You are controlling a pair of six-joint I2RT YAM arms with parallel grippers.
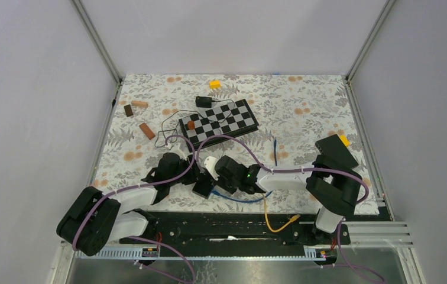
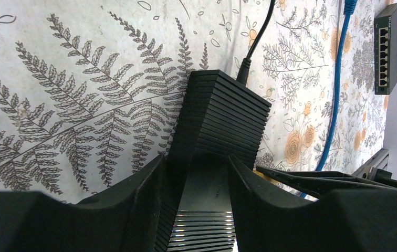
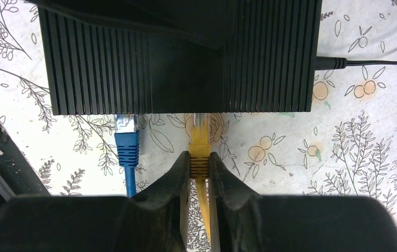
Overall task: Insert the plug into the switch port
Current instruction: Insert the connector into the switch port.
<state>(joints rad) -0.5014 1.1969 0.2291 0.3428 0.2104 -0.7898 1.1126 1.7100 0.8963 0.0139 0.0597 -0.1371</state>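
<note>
**Yellow plug being pinched at the port side of the held switch**

The left gripper (image 2: 196, 164) is clamping the black ribbed plastic switch box (image 2: 222, 115) across its width. One dark finger (image 2: 133, 202) is pressing against each side. The box is lying flat on the white tablecloth printed with grey ferns and orange flowers (image 2: 54, 79).

The right gripper (image 3: 199, 157) is pinching the yellow network plug (image 3: 199, 149) by its ribbed boot, with its two fingers drawn close together around it. The plug is pointing straight at the port side of the switch box. Its clear tip is touching that edge near the middle, but the pictures are not showing whether it is sitting fully inside a port. The yellow cable (image 1: 265, 213) is trailing away from the switch box toward the arm bases.

Just beside the yellow plug, on the same side of the switch box, a blue network plug (image 3: 127, 143) is resting with its metal tip at the box's edge. Its blue cable (image 3: 129, 181) is running back alongside the right gripper. A thin black power cord (image 3: 375, 61) is leaving the short end of the switch box.

Beyond the switch box, a folding black-and-white chessboard (image 1: 220, 121) is lying on the cloth, and a small yellow block (image 1: 214, 84) is sitting farther off still. Well apart to the right of the switch box, a second black switch with a row of ports (image 2: 389, 47) is lying on the cloth.
</note>
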